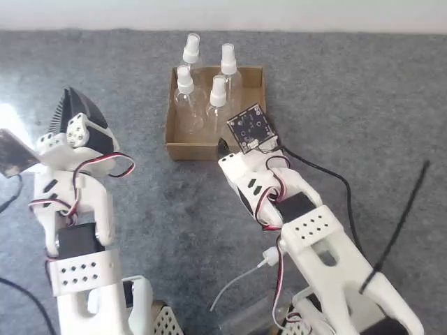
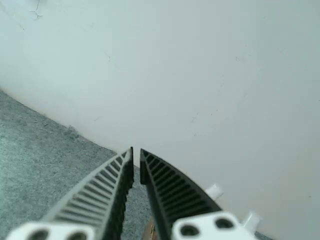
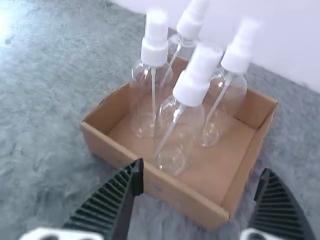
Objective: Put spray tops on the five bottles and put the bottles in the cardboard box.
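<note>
Left arm (image 1: 73,202): it stands at the side of the table well apart from the box, forearm raised. The left gripper (image 2: 136,152) points nearly level at the wall (image 2: 200,75). Its two ribbed fingers (image 2: 107,192) lie together with only a sliver of light between the tips, and nothing is held between them.

Right arm (image 1: 307,223): it is stretched forward across the table, with its camera board (image 1: 250,129) above the near rim of the cardboard box (image 3: 160,186). The right gripper (image 3: 201,167) hangs just short of that near wall, aimed down into the box. Its fingers are spread wide apart and grip nothing.

Task items: I count four clear bottles (image 3: 172,125) standing upright inside the box, grouped toward one side, the other side showing bare floor. Each carries a white spray top (image 3: 197,75). The nearest bottle stands close behind the front wall, between the right gripper's open fingers as that wrist camera sees it.

Surface and room: the table is covered in mottled grey carpet (image 1: 349,91), running back to a plain white wall. A black cable (image 1: 347,202) trails beside the right arm, and a white spray top with its thin tube lies on the carpet between the two arm bases.
</note>
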Robot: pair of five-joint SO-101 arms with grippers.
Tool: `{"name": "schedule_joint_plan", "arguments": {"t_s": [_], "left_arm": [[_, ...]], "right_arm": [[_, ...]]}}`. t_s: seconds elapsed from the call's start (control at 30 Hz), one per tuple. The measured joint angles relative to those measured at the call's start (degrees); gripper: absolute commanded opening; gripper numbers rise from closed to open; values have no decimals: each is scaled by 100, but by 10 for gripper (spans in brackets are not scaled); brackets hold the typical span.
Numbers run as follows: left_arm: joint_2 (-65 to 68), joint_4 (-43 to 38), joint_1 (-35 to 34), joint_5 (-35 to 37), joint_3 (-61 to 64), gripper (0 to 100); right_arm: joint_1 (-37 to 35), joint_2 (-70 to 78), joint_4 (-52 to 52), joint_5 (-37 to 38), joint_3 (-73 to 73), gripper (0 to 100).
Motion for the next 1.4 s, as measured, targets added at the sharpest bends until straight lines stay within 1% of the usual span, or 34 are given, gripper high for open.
{"name": "schedule_joint_plan", "arguments": {"t_s": [0.2,0.33,0.6,0.83,1.1,1.23,1.4], "left_arm": [[0,0,0,0,0,19],[0,0,0,0,0,19],[0,0,0,0,0,19],[0,0,0,0,0,19],[0,0,0,0,0,19],[0,0,0,0,0,19],[0,0,0,0,0,19]], "right_arm": [[9,-563,1574,-334,-290,325],[9,-862,2532,-396,-290,325],[9,-1363,4088,-914,-290,327],[18,-1459,5046,-1547,-290,328],[0,-1459,5811,-1609,-290,325],[-360,-1468,6259,-1723,-290,325],[-1037,-1468,6558,-2532,-290,325]]}}
